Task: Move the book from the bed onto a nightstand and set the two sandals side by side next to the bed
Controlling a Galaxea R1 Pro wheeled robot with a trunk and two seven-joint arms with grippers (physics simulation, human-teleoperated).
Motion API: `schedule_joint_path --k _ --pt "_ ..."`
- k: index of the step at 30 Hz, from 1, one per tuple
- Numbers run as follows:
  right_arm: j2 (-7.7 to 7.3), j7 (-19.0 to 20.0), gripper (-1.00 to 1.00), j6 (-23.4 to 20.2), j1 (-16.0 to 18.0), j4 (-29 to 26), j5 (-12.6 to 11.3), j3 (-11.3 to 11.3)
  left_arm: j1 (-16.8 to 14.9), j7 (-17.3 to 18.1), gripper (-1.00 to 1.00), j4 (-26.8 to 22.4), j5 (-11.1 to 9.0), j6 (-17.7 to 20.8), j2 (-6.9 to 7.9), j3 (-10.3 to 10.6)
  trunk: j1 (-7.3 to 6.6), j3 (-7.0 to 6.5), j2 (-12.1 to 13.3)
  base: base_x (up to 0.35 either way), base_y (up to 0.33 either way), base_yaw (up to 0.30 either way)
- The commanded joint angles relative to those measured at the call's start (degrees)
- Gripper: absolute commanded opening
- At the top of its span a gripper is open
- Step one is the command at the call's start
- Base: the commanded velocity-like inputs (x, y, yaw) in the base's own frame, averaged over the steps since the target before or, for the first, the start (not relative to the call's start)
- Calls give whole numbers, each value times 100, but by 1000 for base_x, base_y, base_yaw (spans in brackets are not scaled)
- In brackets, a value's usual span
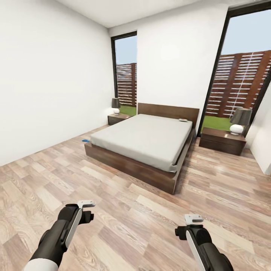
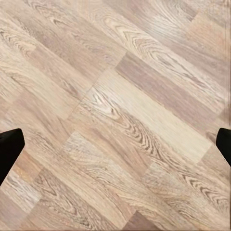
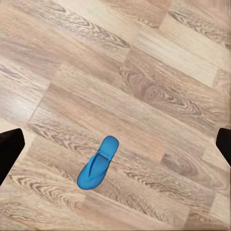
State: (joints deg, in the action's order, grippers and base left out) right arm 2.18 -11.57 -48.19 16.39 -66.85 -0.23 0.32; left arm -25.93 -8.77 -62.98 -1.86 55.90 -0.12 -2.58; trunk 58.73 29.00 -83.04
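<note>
The bed [image 1: 145, 140], dark-framed with a pale mattress, stands in the middle of the bedroom. The book [image 1: 183, 120] lies on the mattress near the headboard, toward the right side. A nightstand [image 1: 118, 119] sits at the bed's far left and another nightstand [image 1: 222, 140] at its right. One blue sandal [image 1: 86, 140] lies on the floor by the bed's left side. Another blue sandal [image 3: 98, 162] lies on the planks below my right gripper [image 3: 117, 144], which is open and well above it. My left gripper [image 2: 115, 144] is open over bare floor. Both hang low in front of me, left gripper [image 1: 86, 205], right gripper [image 1: 194, 219].
Each nightstand carries a lamp, left lamp [image 1: 116, 105] and right lamp [image 1: 238, 120]. Tall windows flank the headboard wall. A white wall [image 1: 45, 82] runs along the left. Wood-plank floor [image 1: 131, 218] stretches between me and the bed's foot.
</note>
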Motion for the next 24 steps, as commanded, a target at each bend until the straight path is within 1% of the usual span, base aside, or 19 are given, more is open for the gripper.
schedule_joint_path --k 1,7,18,24 --pt "2 -19 100 -26 5 -3 -3 3 -1 -25 100 -11 -21 24 -8 -6 0 6 -4 0 0 -286" --pt "2 -20 100 -28 5 -3 -3 3 0 -28 100 -19 -17 26 -33 -5 0 6 -4 46 36 -286" --pt "2 -20 100 -32 5 2 -3 3 -2 -29 100 -22 -16 26 -40 -5 0 6 -4 193 171 -286" --pt "2 -20 100 -32 5 4 -3 3 0 -29 100 -22 -16 26 -40 -5 0 6 -4 85 77 -286"
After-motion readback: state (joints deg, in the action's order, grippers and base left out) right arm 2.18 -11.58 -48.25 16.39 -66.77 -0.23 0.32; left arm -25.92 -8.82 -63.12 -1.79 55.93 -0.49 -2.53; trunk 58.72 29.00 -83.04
